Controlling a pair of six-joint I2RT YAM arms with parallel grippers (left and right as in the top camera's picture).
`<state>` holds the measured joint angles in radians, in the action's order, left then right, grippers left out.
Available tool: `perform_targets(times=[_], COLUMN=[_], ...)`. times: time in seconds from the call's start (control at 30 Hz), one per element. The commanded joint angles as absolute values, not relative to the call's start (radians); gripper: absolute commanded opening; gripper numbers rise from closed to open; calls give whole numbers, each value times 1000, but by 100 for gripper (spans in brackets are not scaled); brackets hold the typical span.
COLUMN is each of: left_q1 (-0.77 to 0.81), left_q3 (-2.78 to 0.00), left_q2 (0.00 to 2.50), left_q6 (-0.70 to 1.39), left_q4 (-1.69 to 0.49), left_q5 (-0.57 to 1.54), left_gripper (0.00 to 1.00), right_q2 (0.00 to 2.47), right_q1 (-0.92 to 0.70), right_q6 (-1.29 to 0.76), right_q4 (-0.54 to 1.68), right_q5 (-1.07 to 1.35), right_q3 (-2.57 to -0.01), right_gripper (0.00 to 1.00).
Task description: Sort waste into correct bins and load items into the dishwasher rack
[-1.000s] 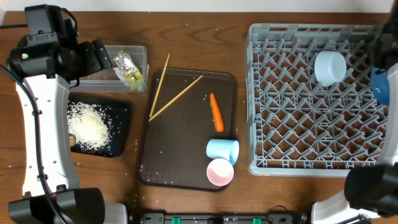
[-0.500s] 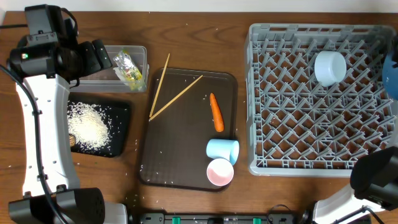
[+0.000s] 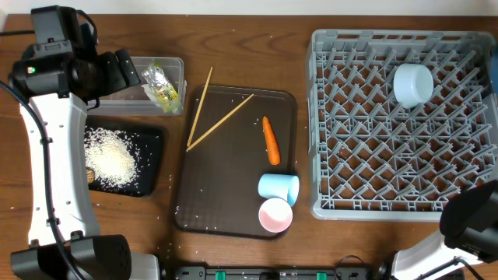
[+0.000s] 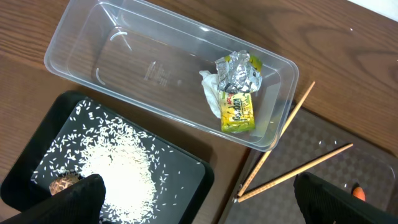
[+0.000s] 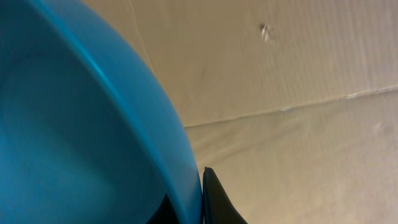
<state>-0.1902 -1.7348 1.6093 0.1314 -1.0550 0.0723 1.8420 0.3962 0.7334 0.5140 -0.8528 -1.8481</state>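
Clamped in my right gripper (image 5: 203, 200), the blue plate (image 5: 81, 124) fills the wrist view. It has swung off the overhead picture past the dishwasher rack (image 3: 389, 124), so it is not racked yet. My left gripper (image 4: 205, 205) hangs wide over the clear tub (image 4: 93, 56) holding the wrapper (image 4: 238, 106). The carrot (image 3: 270, 141) awaits sorting.

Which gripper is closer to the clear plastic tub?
Left. The left gripper hangs open high above the clear tub. The right gripper, shut on a blue plate, is outside the overhead view, nowhere near it.
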Motion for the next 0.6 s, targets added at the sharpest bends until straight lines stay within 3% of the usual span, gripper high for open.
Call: perform_targets(times=[0.0,0.57], left_q1=[-194,-194], left_q3=[-1723,-1723], left_q2=[1616,1616], left_q6=[136,136], left_q4=[-1058,-1058], left_q5=[71,71], left_gripper=[98,98], right_q2=[1876,1982], right_q1=[406,438], right_q6=[850,881], right_q4=[487,413], right_q5=[-860,-965], right_q3=[-1834,-1834], right_gripper=[1,1])
